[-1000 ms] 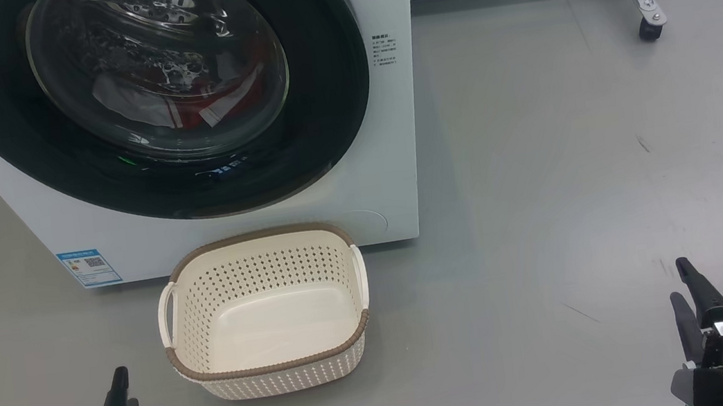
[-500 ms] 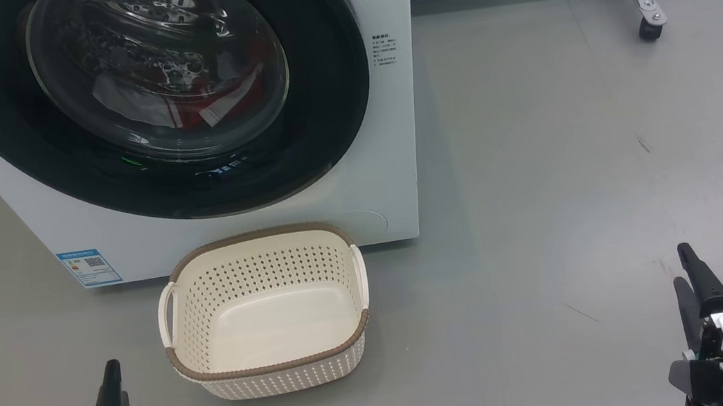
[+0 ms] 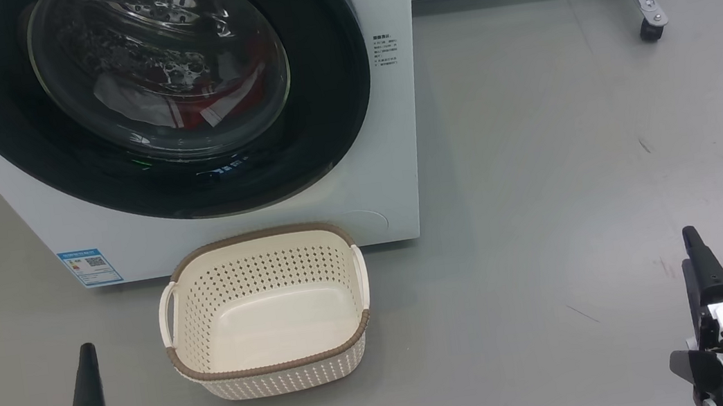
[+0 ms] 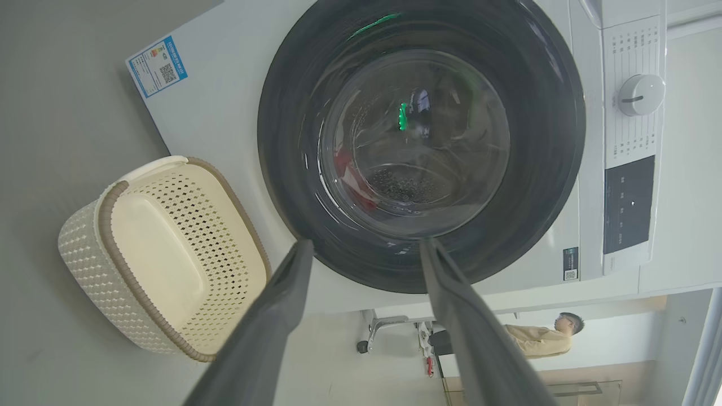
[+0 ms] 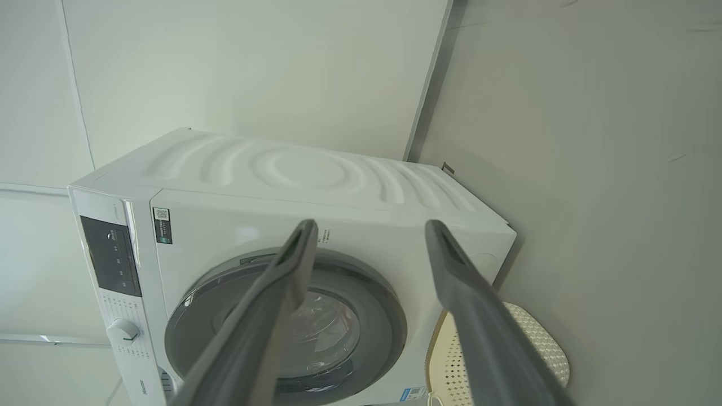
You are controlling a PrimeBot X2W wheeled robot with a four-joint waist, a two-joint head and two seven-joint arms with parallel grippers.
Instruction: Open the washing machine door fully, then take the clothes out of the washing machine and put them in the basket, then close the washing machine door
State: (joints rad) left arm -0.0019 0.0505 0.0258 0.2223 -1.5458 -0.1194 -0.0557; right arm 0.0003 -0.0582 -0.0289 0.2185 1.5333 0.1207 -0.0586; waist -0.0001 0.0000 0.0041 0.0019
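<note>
Washing machine door [image 3: 157, 83]: round, glossy black, with a bulging clear glass centre. It sits shut, flush with the front of the washing machine [image 3: 390, 157].
- Position: ahead of and above both grippers, well apart from each. In the left wrist view, one stretch of its black rim lies between the fingertips.
- Clothes [image 3: 223, 106]: red fabric with white pieces, seen through the glass. They lie in the drum behind the door, beyond reach of either gripper.
- Basket [image 3: 254, 234]: cream perforated plastic with a brown rim, nothing in it. It stands on the grey floor [image 3: 539, 172] just before the machine, ahead of the left gripper and to its right. It is well to the left of the right gripper.
- Left gripper [image 4: 366, 243]: jaws spread wide, holding nothing.
- Right gripper [image 5: 369, 223]: jaws spread wide, holding nothing.
- Blue label [image 3: 90, 266]: low on the machine front, ahead of the left gripper.

Step in hand, as judged: opening the door, not yet begun.
- Handling note: no handle recess or hinge side can be made out, so find the pull edge before committing.
- Bring one gripper to the rim with its jaws apart and catch the edge rather than the slick glass.
- Draw the door along its hinge arc, not straight back.
- The basket sits below the door's swing, so watch that gripper and forearm pass clear of its rim.
</note>
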